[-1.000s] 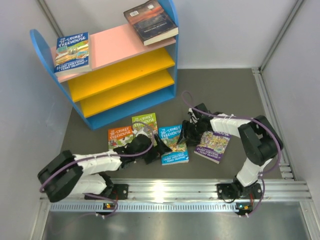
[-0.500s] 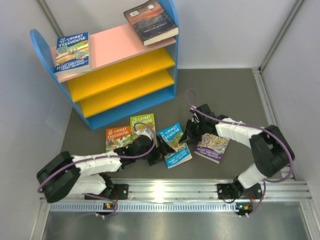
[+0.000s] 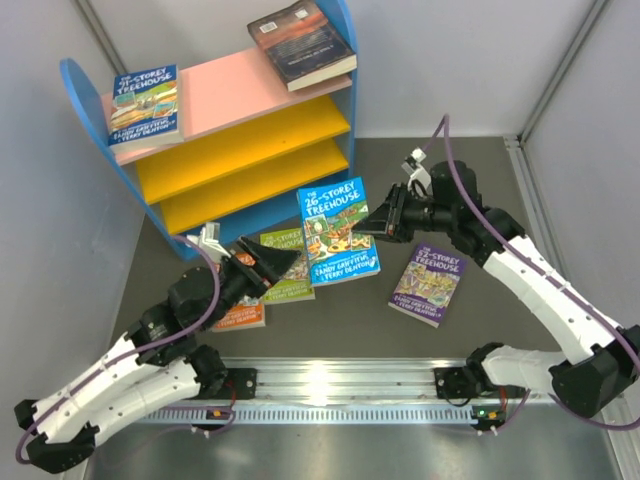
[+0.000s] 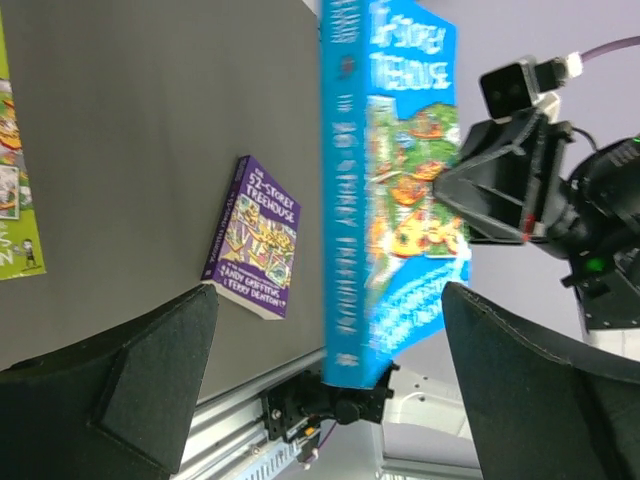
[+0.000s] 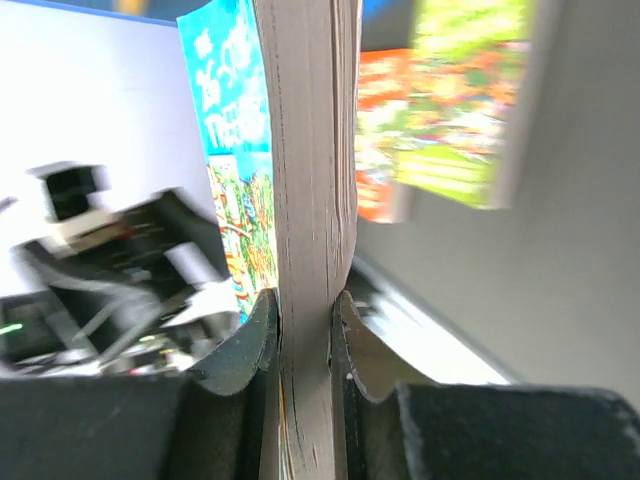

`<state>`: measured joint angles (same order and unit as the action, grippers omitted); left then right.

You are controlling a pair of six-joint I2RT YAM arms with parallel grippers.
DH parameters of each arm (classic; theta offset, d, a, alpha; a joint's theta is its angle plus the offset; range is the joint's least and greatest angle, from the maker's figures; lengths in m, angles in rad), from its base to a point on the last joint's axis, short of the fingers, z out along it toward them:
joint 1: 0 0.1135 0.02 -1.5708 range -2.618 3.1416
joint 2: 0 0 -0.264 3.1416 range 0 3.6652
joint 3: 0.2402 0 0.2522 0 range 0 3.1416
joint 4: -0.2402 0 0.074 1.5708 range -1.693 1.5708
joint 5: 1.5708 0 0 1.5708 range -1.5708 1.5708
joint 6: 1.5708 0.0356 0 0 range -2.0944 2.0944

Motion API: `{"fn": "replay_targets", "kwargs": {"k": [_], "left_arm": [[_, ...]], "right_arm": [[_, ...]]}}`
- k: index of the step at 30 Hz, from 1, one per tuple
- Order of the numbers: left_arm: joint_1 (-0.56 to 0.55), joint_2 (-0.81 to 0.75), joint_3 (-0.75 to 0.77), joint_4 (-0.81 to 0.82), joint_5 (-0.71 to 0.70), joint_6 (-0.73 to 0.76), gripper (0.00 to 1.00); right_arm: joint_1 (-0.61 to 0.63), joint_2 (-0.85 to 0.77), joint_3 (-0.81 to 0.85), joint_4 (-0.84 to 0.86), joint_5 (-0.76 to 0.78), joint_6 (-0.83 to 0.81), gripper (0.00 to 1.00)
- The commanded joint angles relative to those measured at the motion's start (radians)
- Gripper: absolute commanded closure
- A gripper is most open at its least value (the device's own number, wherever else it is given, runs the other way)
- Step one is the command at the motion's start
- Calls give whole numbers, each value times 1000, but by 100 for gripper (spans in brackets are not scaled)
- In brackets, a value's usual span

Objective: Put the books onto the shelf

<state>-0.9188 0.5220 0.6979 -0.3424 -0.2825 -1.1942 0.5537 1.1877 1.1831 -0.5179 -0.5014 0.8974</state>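
Note:
My right gripper [image 3: 384,222] is shut on the right edge of a blue book [image 3: 338,232] and holds it in the air in front of the shelf [image 3: 245,125]. The right wrist view shows the book's page edge [image 5: 305,200] pinched between the jaws of that gripper [image 5: 305,312]. My left gripper [image 3: 276,264] stands open and empty, left of the blue book [image 4: 395,190] and above a green book [image 3: 290,278]. An orange book [image 3: 240,315] lies partly under the left arm. A purple book [image 3: 427,284] lies flat on the floor.
On the pink top board lie another blue book [image 3: 145,103] and a thick dark book [image 3: 302,42]. Both yellow boards [image 3: 250,148] carry nothing. White walls close in the dark floor [image 3: 470,190], and an aluminium rail [image 3: 340,382] runs along the near edge.
The right gripper shut on the blue book and lifted it off the floor, up towards the shelf. The left arm pulled back to the left and rose, still open.

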Motion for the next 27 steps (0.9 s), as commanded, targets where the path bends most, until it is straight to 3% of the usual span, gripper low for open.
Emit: {"fn": "replay_targets", "kwargs": {"k": [1, 5, 12, 13, 15, 16, 17, 20, 22, 27], "left_arm": [[-2, 25, 64, -101, -66, 34, 1], [-2, 120, 176, -87, -57, 79, 1], [-2, 234, 221, -6, 34, 111, 2], [-3, 240, 219, 3, 40, 108, 6], [-2, 251, 215, 17, 46, 105, 24], [-2, 253, 215, 20, 46, 105, 36], [-2, 256, 219, 22, 46, 107, 59], [-2, 271, 242, 31, 63, 102, 89], [-2, 291, 256, 60, 92, 120, 99], [-2, 338, 366, 95, 169, 191, 100]], "right_arm": [[2, -28, 67, 175, -130, 193, 100], [5, -42, 96, 237, -123, 216, 100], [9, -46, 78, 301, -154, 270, 100], [9, -49, 76, 305, -155, 274, 100], [9, -56, 69, 315, -157, 284, 100], [8, -60, 66, 320, -155, 287, 100], [9, -62, 59, 328, -155, 291, 100], [11, -74, 29, 358, -157, 314, 100], [15, -86, -3, 380, -152, 330, 100], [22, -109, -42, 404, -137, 353, 100]]}}
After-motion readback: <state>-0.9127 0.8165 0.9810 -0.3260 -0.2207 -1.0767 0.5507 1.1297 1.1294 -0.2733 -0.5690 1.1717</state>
